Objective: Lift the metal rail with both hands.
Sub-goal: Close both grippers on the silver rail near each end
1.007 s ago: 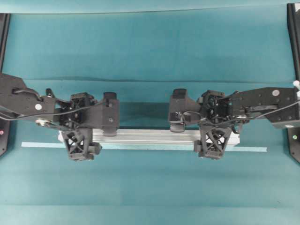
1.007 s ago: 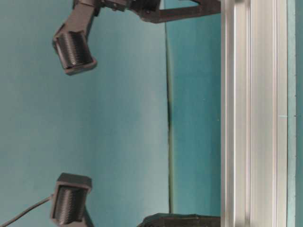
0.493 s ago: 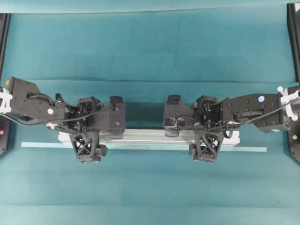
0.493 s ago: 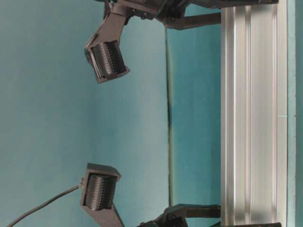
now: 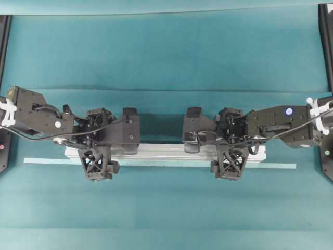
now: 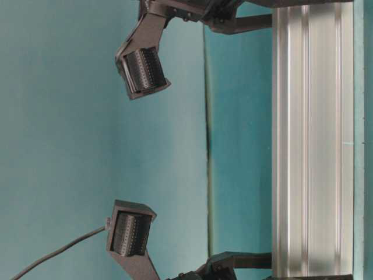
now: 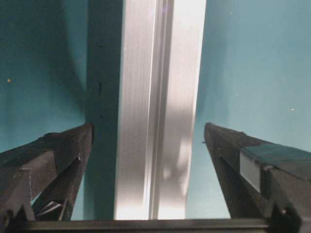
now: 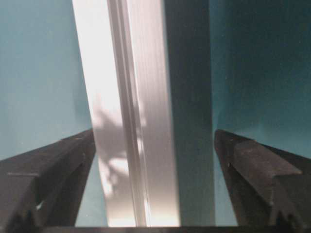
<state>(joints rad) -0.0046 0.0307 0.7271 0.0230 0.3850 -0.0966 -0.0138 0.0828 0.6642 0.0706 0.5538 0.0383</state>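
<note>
Both of your claws are standing spread wide, one finger on each side of the metal rail (image 5: 165,151), and neither is pinching it. In the overhead view your left gripper (image 5: 98,151) is sitting over the rail's 9 o'clock end and your right gripper (image 5: 230,151) over its 3 o'clock end, each with a lattice finger (image 5: 97,162) showing on the 6 o'clock side of the bar.

From the left wrist camera you are seeing the rail (image 7: 158,107) running from 6 to 12 o'clock up the middle, with bare teal cloth (image 7: 252,63) showing between it and the fingers (image 7: 46,160) at 8 and 4 o'clock. The right wrist camera is giving you the same picture: the rail (image 8: 131,111) is lying between the fingers (image 8: 257,170), close up against the one at 8 o'clock.

Your rail is lying flat on the teal cloth (image 5: 166,52), its length running 9 to 3 o'clock in the overhead view. A thin pale-green tape strip (image 5: 276,165) is lying just beside it on the 6 o'clock side, reaching past both ends of the bar.

In the table-level view the rail (image 6: 312,140) is filling the 3 o'clock side.
</note>
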